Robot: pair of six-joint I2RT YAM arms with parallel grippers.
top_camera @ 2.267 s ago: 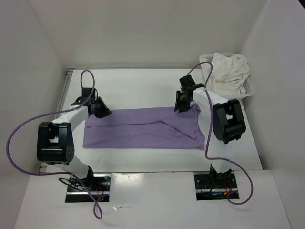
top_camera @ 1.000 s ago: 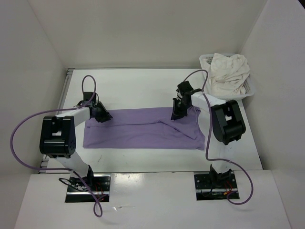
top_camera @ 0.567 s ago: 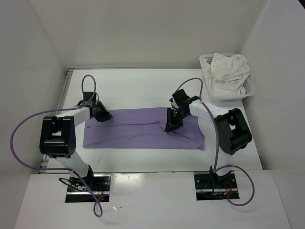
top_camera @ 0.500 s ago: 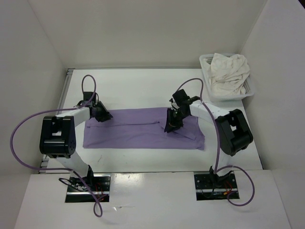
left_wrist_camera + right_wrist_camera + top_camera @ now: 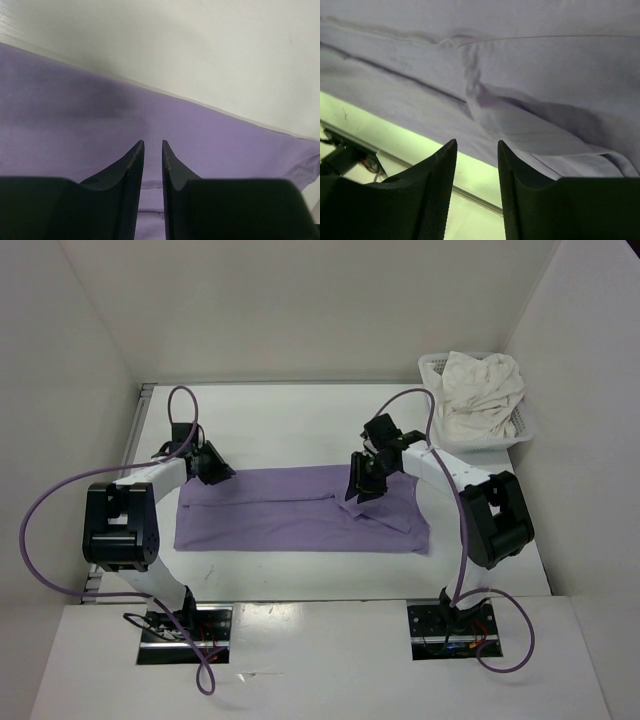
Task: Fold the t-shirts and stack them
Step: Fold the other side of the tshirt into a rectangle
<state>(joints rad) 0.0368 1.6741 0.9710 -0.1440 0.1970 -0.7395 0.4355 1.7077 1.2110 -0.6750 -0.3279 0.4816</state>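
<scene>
Your lavender shirt (image 5: 290, 510) lies flat across the middle of the table (image 5: 290, 425), folded into a long band. In the far right corner, the white mesh basket (image 5: 432, 368) holds the cream shirt (image 5: 480, 390), heaped above its rim. Your left gripper (image 5: 152, 146) sits at the band's far left corner with only a thin slit between its fingers, and you cannot tell whether cloth is pinched there. Your right gripper (image 5: 476, 150) hovers over the band's right part, fingers apart with nothing between them.

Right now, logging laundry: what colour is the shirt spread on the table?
The shirt is lavender purple; clearest in the top external view.
</scene>
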